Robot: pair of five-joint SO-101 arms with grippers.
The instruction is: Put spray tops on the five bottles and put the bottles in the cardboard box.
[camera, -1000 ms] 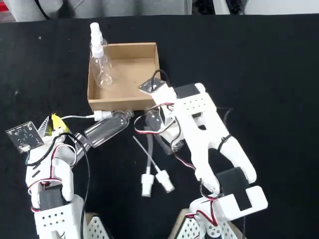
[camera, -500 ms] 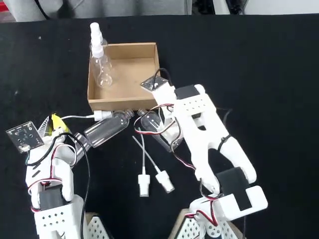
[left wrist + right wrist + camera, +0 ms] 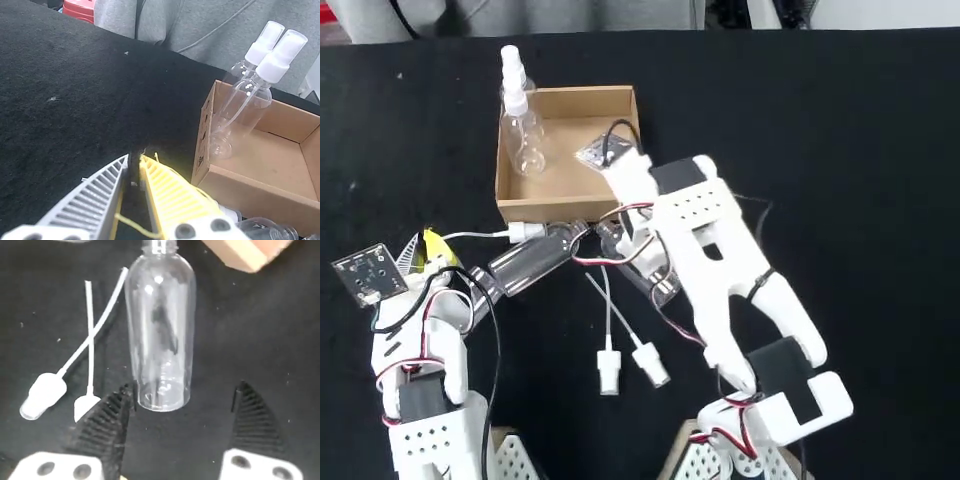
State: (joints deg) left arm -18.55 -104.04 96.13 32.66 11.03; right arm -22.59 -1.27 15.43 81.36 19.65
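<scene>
The cardboard box [image 3: 612, 100] sits at the back, with two capped spray bottles [image 3: 522, 135] standing at its left wall, also seen from the left wrist as bottles [image 3: 242, 107] in the box [image 3: 252, 186]. In front of the box lies a clear bottle [image 3: 532, 260], a spray top [image 3: 526, 232] by its neck. My left gripper [image 3: 428, 248] [image 3: 134, 172] is shut on that top's thin tube. My right gripper [image 3: 183, 389] hangs open over an uncapped bottle [image 3: 160, 325] lying on the cloth. Two loose spray tops [image 3: 630, 365] [image 3: 45, 395] lie beside it.
Black cloth [image 3: 840, 140] covers the table, with free room to the right and at the far left. The right arm's white body [image 3: 710, 240] hides most of the uncapped bottle from above.
The right arm has swung left and toward the box, its gripper now over the uncapped bottle. One loose spray top shifted slightly left. The left arm has kept still.
</scene>
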